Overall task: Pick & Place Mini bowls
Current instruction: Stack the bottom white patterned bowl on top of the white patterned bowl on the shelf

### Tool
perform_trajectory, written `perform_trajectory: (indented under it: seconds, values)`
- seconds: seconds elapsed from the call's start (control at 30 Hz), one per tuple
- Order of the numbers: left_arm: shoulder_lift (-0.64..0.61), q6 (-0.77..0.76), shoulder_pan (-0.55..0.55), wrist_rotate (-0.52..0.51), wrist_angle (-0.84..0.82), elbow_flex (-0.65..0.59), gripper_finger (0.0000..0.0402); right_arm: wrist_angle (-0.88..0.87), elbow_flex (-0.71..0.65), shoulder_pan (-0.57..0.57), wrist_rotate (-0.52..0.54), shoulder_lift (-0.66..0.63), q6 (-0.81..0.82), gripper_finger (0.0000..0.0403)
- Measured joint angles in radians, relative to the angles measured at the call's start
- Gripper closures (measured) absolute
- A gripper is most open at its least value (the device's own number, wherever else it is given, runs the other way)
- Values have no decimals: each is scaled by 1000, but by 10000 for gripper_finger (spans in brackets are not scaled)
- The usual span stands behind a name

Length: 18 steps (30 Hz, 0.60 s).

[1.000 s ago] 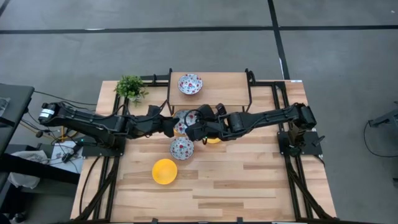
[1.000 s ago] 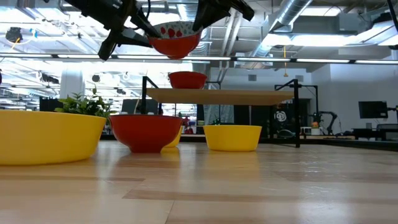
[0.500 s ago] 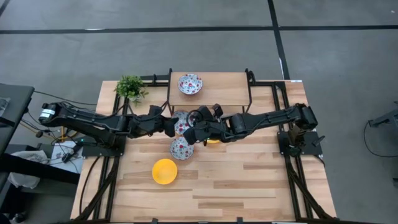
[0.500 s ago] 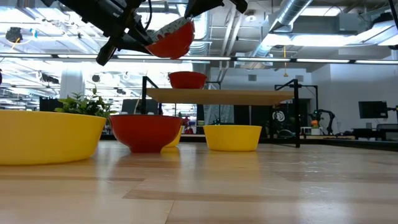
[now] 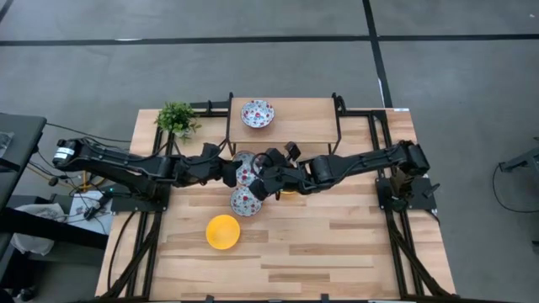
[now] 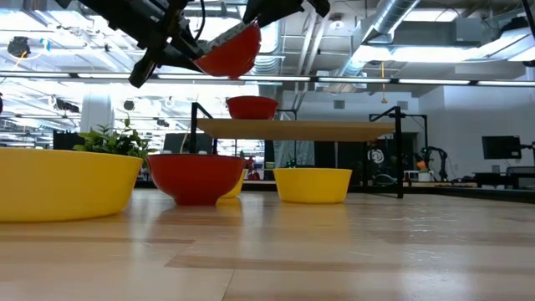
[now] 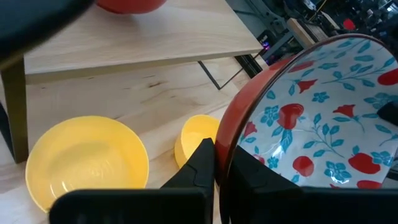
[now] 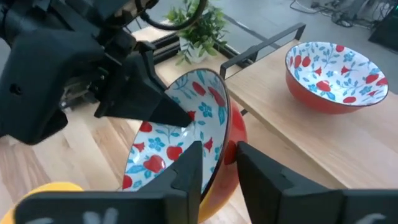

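Red-and-blue flowers line the small round bowl (image 8: 186, 134) held tilted in mid-air above the pale wooden table (image 5: 337, 244), its red rim pinched on one side by the left gripper (image 7: 217, 168), with the right gripper's fingers open around the rim. Beyond both grippers, a matching floral bowl (image 5: 257, 113) sits on the raised wooden shelf (image 5: 303, 118).

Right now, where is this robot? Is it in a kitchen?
Probably not a kitchen: it looks like a robot lab or workshop. Bare ceiling ducts run overhead, more equipment stands on benches behind, and the wooden table sits on a grey floor.
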Motion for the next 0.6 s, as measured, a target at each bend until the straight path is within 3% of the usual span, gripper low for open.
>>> perform_trajectory:
  seconds: [0.33, 0.6]
  values:
    - [-3, 31, 0, -26, -20, 3, 391, -110, 114, 6, -16, 2, -68, 263]
    - [-3, 72, 1, 24, -59, 3, 391, -347, 155, 13, -7, 0, -212, 279]
